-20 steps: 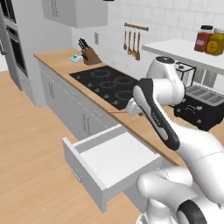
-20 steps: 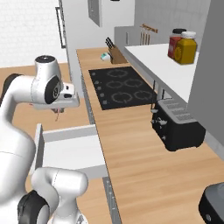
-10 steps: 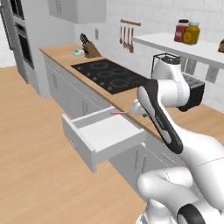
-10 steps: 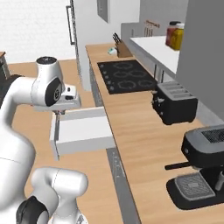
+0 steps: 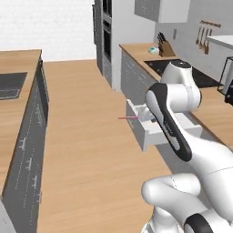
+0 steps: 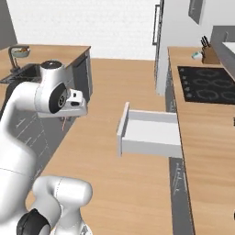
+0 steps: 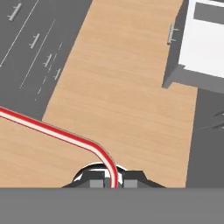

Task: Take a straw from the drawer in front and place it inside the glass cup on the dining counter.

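Gripper: the gripper (image 7: 113, 183) is closed tight on the straw (image 7: 61, 133), above the wooden floor (image 7: 122, 87).
Straw: the red straw sticks out from between the two fingertips. In the left base view it points away from the hand (image 5: 128, 117).
Drawer: the drawer (image 6: 149, 133) is pulled out and its white inside shows.
Dining counter: the dining counter (image 5: 18, 63) with the dark sink (image 5: 9, 84) is across the floor from the drawer.

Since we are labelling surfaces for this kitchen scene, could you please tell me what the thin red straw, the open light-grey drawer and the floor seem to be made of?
The thin red straw looks like glossy plastic: red with a pale stripe and a smooth bend. The open light-grey drawer appears matt painted board, plain and grainless, with a white interior. The floor seems light wood or laminate, showing faint grain lines.
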